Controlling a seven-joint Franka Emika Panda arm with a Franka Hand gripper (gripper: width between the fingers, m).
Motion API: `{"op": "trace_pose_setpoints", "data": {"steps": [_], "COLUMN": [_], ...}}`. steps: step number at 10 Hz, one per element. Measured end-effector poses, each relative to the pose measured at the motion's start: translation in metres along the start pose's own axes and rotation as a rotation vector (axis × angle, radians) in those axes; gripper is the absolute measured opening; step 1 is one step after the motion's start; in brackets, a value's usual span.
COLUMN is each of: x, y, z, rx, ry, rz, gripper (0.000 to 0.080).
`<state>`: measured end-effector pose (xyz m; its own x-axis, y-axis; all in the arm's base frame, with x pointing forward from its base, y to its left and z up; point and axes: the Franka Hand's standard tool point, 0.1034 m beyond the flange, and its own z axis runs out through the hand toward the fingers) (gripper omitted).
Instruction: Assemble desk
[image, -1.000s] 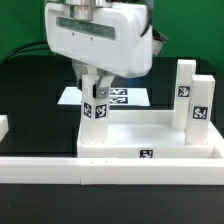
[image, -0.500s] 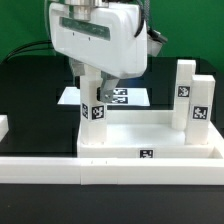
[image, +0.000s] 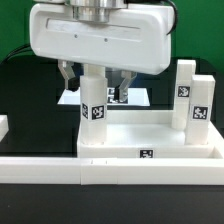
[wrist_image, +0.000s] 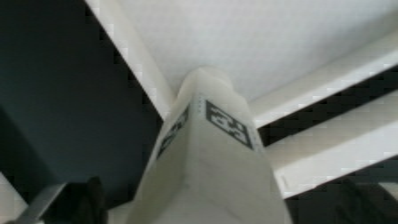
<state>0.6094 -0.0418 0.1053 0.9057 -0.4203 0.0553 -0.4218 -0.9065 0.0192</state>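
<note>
Gripper (image: 97, 82) sits wide open straddling the left leg (image: 94, 108), fingers either side of it, not pinching. My read: the leg has just been let go in its socket, so nothing is being carried.

Desk top (image: 150, 140) lies upside-down, rim up, just behind the long white border wall (image: 110, 170) at the near edge, with a gap between. Presumably the wall works as a backstop so the tray can't slide far while legs are pressed or twisted in.

Left leg stands upright in the near-left corner socket, tag facing the camera. Wrist view looks straight down its length: the post (wrist_image: 210, 150) tapers away between the open fingers, tag visible, and the tray rim (wrist_image: 338, 70) runs off behind it. Centred between the fingers, so regrasping would be easy if it needs more seating.

Two more legs (image: 192, 100) stand upright at the right end of the tray, one behind the other. Can't tell if both are fully seated or just standing there.

Marker board (image: 135, 97) lies flat on the table behind the tray, partly hidden by the arm.

Far-left corner has a fourth leg standing at it, mostly hidden behind the near-left leg. Can't see a loose leg; a white piece (image: 3, 125) at the exterior view's left edge is too cropped to identify.

Risk: lifting off crooked could nudge the leg.
</note>
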Motion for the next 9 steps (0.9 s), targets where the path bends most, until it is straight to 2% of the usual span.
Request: {"op": "trace_pose_setpoints", "data": {"steps": [7, 9], "x": [-0.003, -0.0026], "y": [-0.0014, 0.001], "z": [0.0017, 0.0021], "rx": [0.001, -0.01], "ry": [-0.003, -0.005], "rz": [-0.492, -0.675], "gripper": [0.0649, 0.0649]}}
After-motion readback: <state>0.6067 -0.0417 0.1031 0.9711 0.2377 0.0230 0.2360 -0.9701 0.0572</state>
